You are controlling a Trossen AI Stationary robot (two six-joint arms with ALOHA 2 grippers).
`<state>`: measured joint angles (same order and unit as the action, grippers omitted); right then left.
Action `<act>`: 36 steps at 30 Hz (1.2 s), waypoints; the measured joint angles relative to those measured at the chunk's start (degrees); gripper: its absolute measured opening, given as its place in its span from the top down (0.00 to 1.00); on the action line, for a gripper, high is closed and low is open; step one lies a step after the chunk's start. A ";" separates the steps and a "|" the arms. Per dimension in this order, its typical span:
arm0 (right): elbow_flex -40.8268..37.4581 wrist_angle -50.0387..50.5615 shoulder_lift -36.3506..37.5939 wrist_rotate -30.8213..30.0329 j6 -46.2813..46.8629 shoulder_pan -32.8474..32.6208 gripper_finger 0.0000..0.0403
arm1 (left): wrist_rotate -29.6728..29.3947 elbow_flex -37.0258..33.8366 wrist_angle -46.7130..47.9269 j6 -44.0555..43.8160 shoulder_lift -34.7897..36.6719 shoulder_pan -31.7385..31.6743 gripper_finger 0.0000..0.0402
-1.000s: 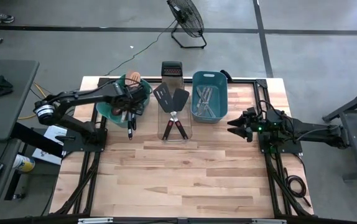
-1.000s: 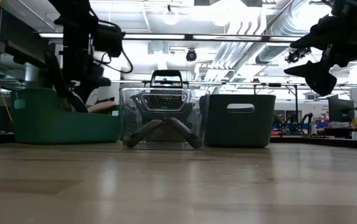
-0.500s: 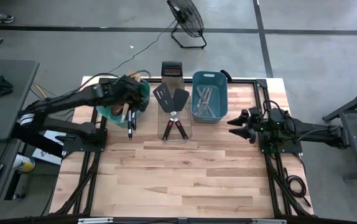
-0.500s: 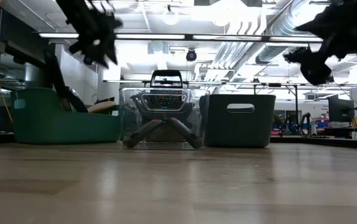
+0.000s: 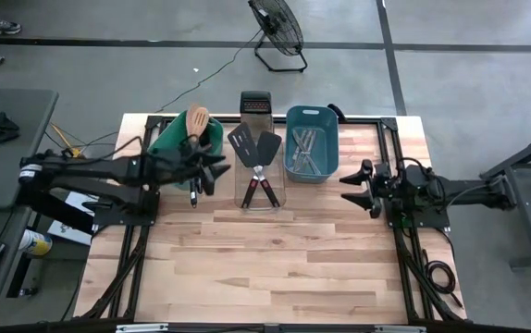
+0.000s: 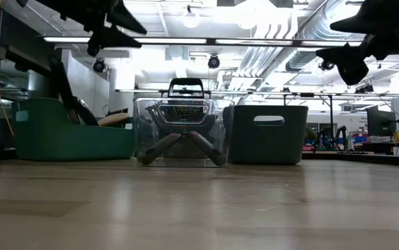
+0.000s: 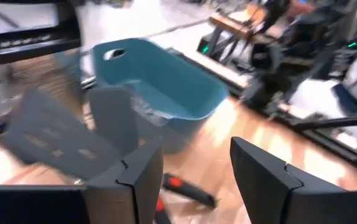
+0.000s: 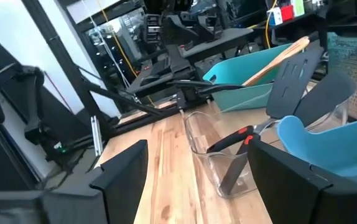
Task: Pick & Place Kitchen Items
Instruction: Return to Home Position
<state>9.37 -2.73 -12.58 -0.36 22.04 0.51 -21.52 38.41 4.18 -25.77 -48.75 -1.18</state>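
Retreat of the left gripper [image 5: 216,170]: it has drawn back from over the bin [image 5: 175,139] and now hangs beside it, fingers part open, holding nothing. Spoons [image 5: 198,118] lie in that bin, so sorting looks finished. The right gripper [image 5: 344,187] waits near its base, likewise part open and bare.

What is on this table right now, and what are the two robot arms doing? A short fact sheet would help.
green bin: far left of the row, wooden spoons sticking out
clear tub: middle, holds two black turners
blue tub: right of the clear tub, silver utensils inside
box grater: upright behind the clear tub
left fingers: open, empty, raised between green bin and clear tub
right fingers: open, empty, raised near the table's right edge
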 joint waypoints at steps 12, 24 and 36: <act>0.00 3.77 8.90 -2.13 -5.60 -4.08 0.34 | -13.71 -1.46 -2.13 -2.89 1.23 12.96 0.54; -2.53 0.36 11.77 -2.89 -7.12 -4.04 0.34 | -11.27 -4.60 -10.76 -1.80 1.66 13.98 0.54; -8.81 -6.11 12.19 -4.26 -10.27 -4.28 0.34 | -10.49 -8.11 -18.18 -1.94 1.66 13.98 0.54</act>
<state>0.56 -8.84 -0.38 -4.62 11.77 -3.77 -32.01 30.30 -14.00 -27.71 -47.09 12.80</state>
